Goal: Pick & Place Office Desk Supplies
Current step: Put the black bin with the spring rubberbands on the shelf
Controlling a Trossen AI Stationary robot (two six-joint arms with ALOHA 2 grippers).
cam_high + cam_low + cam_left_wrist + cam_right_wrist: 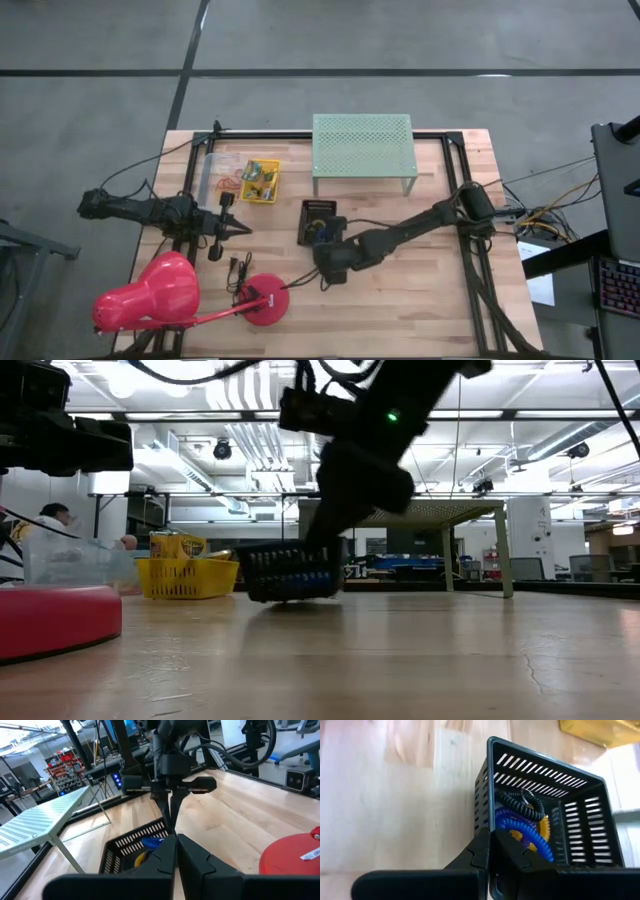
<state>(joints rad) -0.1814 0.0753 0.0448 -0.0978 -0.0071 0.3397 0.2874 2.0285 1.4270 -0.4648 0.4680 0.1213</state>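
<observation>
High view has the right gripper (322, 243) sitting at the near rim of the black slotted basket (318, 220) in the middle of the counter (430, 300). Right wrist view shows its fingers (475, 856) pressed together right on the basket's rim wall, pinching it. Inside that basket there's a pile of coiled ring loops: a black one (522, 805), a blue one (522, 832) and a bit of orange under them. The left gripper (240, 230) hangs well above the wood over on the left side, fingers (165, 862) together, holding nothing as far as I can see. Behind it, a yellow bin (261, 180) holds crayon boxes, with rubber bands (228, 183) in a clear bin beside it. Mint-green shelf (362, 143) stands at the back, and the pink lamp (160, 295) lies at the front left.
</observation>
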